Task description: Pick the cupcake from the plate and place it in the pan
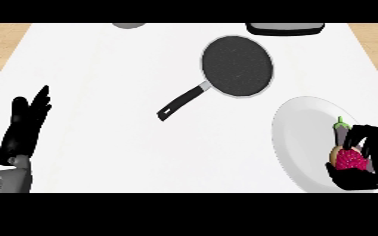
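Cupcake [349, 160], pink-topped, is enclosed by the curled fingers of the right hand [357, 174] on the white plate [295, 130] at lower right, beside a small eggplant [341, 129]. At lower left, the left hand [23, 125] is held open, fingers straight. Higher up, near centre, the black pan [238, 66] is seen lying apart.

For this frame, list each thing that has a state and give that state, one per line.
cupcake: on the plate, right hand's fingers curled round it
plate: on the counter, holds the cupcake and an eggplant
eggplant: on the plate, beside the cupcake
pan: empty, handle pointing toward the robot's left
right hand: shut on the cupcake
left hand: open, resting at the left edge
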